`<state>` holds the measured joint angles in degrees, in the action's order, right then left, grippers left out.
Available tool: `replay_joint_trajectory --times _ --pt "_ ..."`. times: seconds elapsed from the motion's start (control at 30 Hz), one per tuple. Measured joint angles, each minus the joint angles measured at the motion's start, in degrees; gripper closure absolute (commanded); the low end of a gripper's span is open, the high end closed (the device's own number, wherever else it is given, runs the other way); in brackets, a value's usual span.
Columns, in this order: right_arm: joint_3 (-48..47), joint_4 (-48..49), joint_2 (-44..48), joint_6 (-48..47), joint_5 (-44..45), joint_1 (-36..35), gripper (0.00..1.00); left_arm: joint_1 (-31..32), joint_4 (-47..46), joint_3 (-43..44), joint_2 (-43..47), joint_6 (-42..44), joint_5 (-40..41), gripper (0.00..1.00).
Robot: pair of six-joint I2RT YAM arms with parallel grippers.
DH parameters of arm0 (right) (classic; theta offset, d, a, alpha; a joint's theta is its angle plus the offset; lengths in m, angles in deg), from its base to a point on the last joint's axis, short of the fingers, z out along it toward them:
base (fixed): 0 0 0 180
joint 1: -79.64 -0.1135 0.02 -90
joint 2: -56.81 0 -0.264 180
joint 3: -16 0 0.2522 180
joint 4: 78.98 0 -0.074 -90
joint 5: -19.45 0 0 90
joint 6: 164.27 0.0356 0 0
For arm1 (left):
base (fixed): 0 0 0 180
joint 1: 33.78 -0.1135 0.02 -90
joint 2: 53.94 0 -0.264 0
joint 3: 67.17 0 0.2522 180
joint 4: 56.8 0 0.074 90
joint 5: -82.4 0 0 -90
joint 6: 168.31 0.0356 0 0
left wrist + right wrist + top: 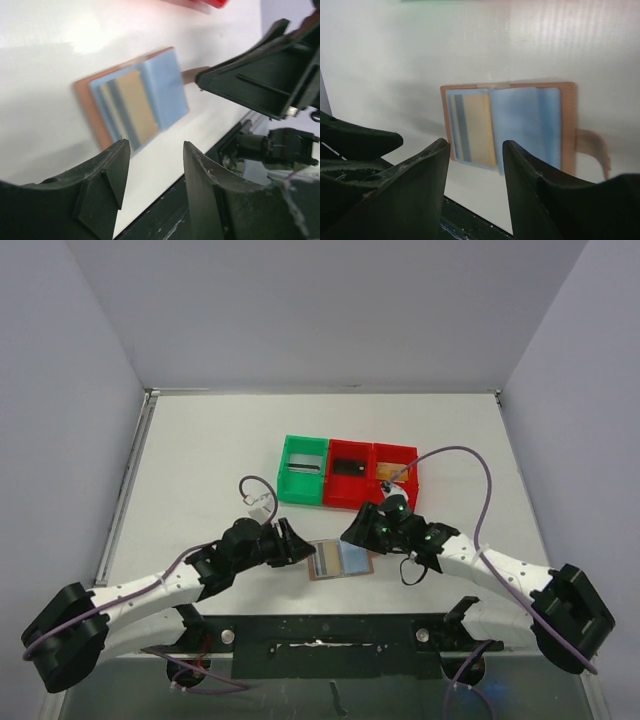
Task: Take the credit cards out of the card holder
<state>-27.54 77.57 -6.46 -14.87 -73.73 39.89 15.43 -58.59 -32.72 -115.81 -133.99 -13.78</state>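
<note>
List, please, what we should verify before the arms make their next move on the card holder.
1. The card holder lies open on the table, pockets up: ok.
2. A tan card with a dark stripe shows in one pocket, reachable: ok.
3. The left gripper is open and empty: ok.
4. The right gripper is open and empty: ok.
5. One gripper pins the holder so it will not slide: not ok, neither appears to touch it.
6. More cards in the blue pocket on the tab side: cannot tell.
</note>
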Motion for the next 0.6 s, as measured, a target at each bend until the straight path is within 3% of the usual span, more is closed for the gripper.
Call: replay_joint_trajectory --times 0.2,0.3,0.4,0.6 --pt "-9.2 0.1 -12.5 -1.3 2.2 -7.5 0.51 -1.0 10.4 -4.7 13.6 -3.7 8.0 0.55" --pt "-13.5 -1.7 -17.7 -2.1 3.8 -10.1 0.43 -1.4 13.4 -4.9 17.5 -4.8 10.6 0.55" --pt "-17.4 -4.5 -21.8 -2.9 6.3 -12.2 0.37 -1.6 15.6 -4.9 19.5 -5.4 12.2 0.55" --pt "-22.2 -9.7 -26.0 -4.7 9.8 -14.8 0.35 -1.7 17.6 -5.0 19.8 -5.8 13.0 0.55"
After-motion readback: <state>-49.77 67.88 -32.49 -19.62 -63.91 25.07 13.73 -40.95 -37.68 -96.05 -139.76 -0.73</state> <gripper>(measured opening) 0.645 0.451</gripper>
